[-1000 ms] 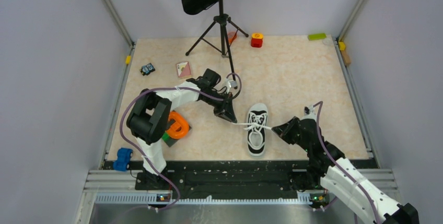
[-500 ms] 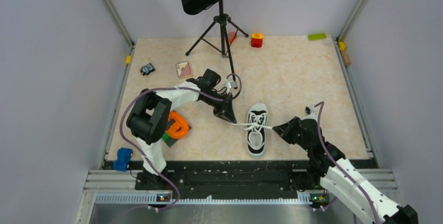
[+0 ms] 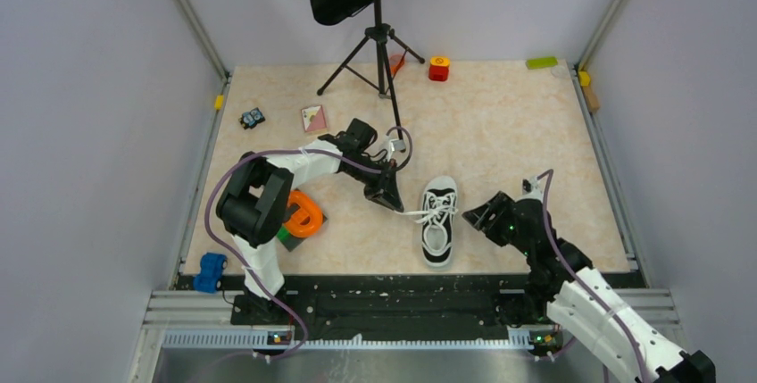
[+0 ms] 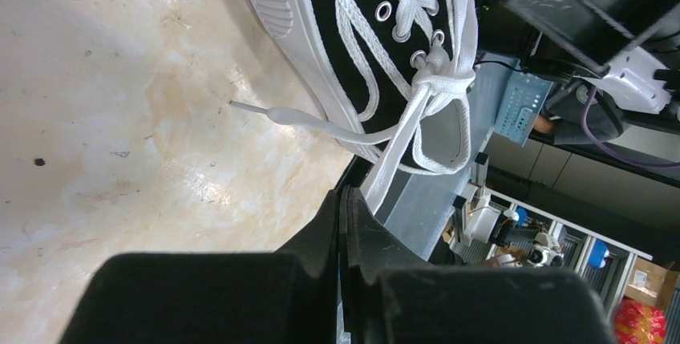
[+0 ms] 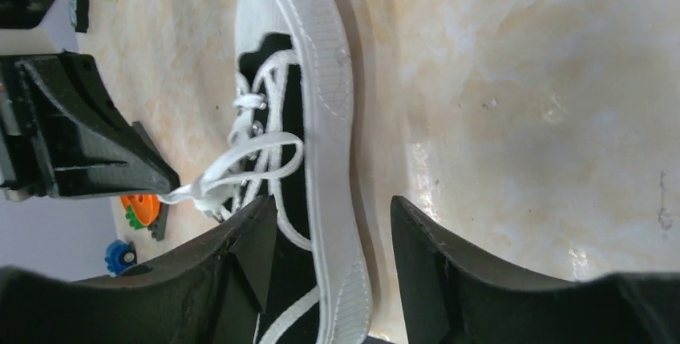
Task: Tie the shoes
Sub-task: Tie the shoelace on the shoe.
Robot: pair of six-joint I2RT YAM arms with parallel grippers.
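Sneaker laces looked floppy, slippy, best grabbed near the knot; left gripper pinched one; right gripper gaped, empty

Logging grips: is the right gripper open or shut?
Open: the right gripper shows its fingers apart, clamping nothing.

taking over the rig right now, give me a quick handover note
Left gripper: shut on a lace, drawn straight out to the shoe's left.
Right gripper: open, empty, at the shoe's right side.
Shoe: flat on the table, toe pointing away from the arms.
Done: laces knotted at the top eyelets.
Left: a bow shows, loops formed; let go of the left loop once it is tight.
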